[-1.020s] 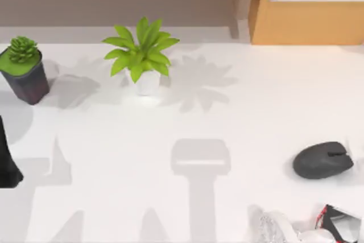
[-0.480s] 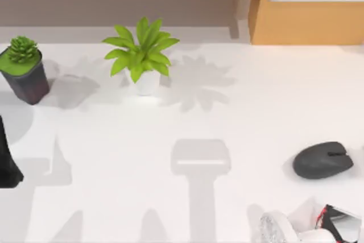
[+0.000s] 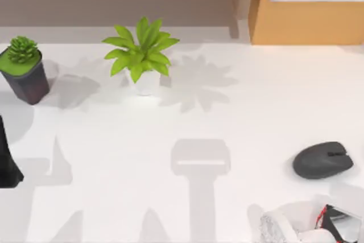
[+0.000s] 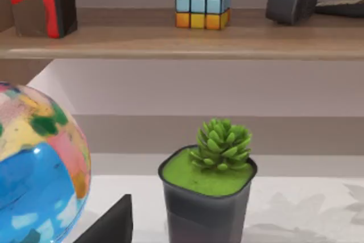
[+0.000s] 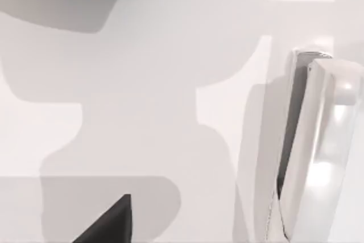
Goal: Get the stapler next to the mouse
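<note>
Hovering the right arm [image 3: 318,229] over the white table's [image 3: 227,129] near right corner, jaw gap impossible to tell. Looking down on a long, glossy white stapler [image 5: 310,152] lying flat there. Seeing the dark grey, matte, oval mouse [image 3: 323,160] farther back, apart from it. Resting the left arm [image 3: 7,163] at the left edge, jaws likewise untellable.

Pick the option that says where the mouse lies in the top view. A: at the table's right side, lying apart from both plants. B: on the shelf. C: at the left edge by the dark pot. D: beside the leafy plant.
A: the mouse lies at the table's right side, well away from the leafy plant and the dark pot.
</note>
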Robot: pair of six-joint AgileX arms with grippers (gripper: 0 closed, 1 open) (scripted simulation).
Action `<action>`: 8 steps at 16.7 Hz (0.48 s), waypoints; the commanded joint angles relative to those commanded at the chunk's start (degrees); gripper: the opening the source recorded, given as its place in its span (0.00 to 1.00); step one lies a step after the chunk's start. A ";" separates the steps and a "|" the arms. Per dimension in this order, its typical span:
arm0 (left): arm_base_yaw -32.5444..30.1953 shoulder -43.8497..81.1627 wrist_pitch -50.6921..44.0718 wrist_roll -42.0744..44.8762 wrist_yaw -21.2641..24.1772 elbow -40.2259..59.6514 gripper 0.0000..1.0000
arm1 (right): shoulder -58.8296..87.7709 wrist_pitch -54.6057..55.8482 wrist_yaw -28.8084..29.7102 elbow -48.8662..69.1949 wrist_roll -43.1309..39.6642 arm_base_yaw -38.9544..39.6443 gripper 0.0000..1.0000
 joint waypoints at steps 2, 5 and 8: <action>0.00 0.00 0.00 0.00 0.00 0.00 1.00 | 6.33 -4.01 -0.01 3.47 0.97 -1.32 1.00; 0.00 0.00 0.00 0.00 0.00 0.00 1.00 | 11.36 -7.39 -0.03 6.39 1.78 -2.43 1.00; 0.00 0.00 0.00 0.00 0.00 0.00 1.00 | 11.76 -7.66 -0.03 6.63 1.85 -2.53 1.00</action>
